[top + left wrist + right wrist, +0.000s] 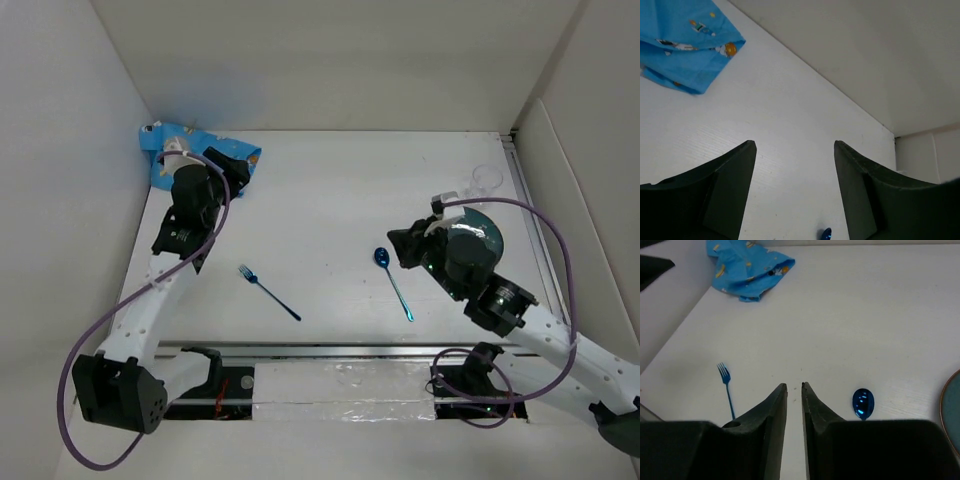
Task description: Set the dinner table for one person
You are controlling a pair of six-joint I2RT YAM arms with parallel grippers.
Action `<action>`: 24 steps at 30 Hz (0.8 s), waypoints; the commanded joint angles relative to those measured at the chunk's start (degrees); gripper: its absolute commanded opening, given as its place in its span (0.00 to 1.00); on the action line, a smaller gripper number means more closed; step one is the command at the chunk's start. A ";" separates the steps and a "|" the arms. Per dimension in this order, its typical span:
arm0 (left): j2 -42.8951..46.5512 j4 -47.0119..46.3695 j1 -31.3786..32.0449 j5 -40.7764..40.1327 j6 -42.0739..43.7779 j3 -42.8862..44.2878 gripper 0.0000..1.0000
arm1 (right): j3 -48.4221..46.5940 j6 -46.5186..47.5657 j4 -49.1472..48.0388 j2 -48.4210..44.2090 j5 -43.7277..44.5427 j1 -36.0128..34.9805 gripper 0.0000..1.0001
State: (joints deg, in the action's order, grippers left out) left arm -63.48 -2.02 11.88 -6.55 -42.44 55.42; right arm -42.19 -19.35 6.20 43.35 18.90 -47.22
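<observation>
The white dinner table (330,200) carries a blue fork (268,292) left of centre and a blue spoon (393,280) to its right. A crumpled blue cartoon-printed placemat (190,150) lies at the far left corner. A dark teal plate (485,230) sits at the right, partly hidden by my right arm. My left gripper (236,165) is open and empty beside the placemat (685,40), above bare table. My right gripper (794,386) is shut on nothing, high over the table between the fork (726,385) and the spoon (863,403), just left of the plate (952,410).
A clear glass (484,180) stands at the far right behind the plate. White walls enclose the table on the left, back and right. A metal rail (330,352) runs along the near edge by the arm bases.
</observation>
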 commanded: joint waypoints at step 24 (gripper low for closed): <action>-45.74 8.77 -26.91 3.54 9.29 34.57 0.55 | 0.62 0.72 -9.54 9.99 -10.72 0.46 0.00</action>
State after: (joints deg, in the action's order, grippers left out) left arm -107.07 5.56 -14.04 -6.98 -36.82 84.40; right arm -42.15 -19.05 0.78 52.97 9.80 -47.22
